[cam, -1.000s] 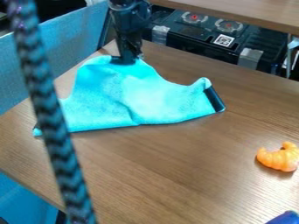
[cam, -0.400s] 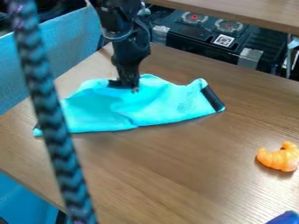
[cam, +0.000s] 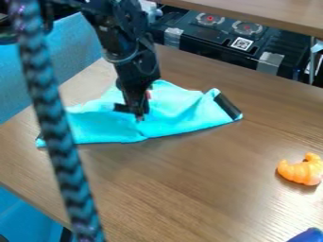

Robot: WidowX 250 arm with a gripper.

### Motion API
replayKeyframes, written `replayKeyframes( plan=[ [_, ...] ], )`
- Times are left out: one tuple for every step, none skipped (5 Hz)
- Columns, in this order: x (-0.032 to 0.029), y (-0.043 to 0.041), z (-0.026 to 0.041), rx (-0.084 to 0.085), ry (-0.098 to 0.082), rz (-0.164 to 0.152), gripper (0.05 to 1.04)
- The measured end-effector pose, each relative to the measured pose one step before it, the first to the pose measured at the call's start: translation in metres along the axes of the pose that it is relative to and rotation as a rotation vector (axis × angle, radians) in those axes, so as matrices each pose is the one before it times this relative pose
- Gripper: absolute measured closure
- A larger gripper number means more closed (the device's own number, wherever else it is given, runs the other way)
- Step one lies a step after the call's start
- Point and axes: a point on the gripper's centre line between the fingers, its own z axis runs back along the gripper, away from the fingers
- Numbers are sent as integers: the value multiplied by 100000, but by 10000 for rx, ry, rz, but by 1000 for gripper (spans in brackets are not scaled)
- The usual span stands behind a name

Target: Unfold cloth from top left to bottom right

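Observation:
My gripper (cam: 132,112) hangs over the middle of the cloth, shut on a part of its upper layer. The turquoise cloth (cam: 180,111) lies creased and partly folded across the upper left half of the table, its long near edge running from lower left to right. Its right end shows a dark strip along a raised corner. The arm and gripper hide part of the cloth's upper left, and a braided cord in front covers part of its left end.
On the wooden table (cam: 208,189), an orange toy (cam: 301,169) lies at the right and a blue object (cam: 308,235) at the bottom right corner. The blurred braided cord (cam: 60,142) crosses the left side. Black equipment (cam: 233,40) stands beyond the far edge.
The gripper has come toward the near edge of the cloth. The cloth's raised upper part has come toward the near edge with it, and its fold lies nearer and more crumpled.

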Motion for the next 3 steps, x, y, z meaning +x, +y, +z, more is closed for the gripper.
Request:
replayKeyframes(
  plan=[
    [-85, -2152, 943, -184, -180, -413, 1034],
    [212, -2198, 1054, -346, -127, -310, 1034],
    [337, -2484, 874, -323, -199, -438, 1034]
  ],
)
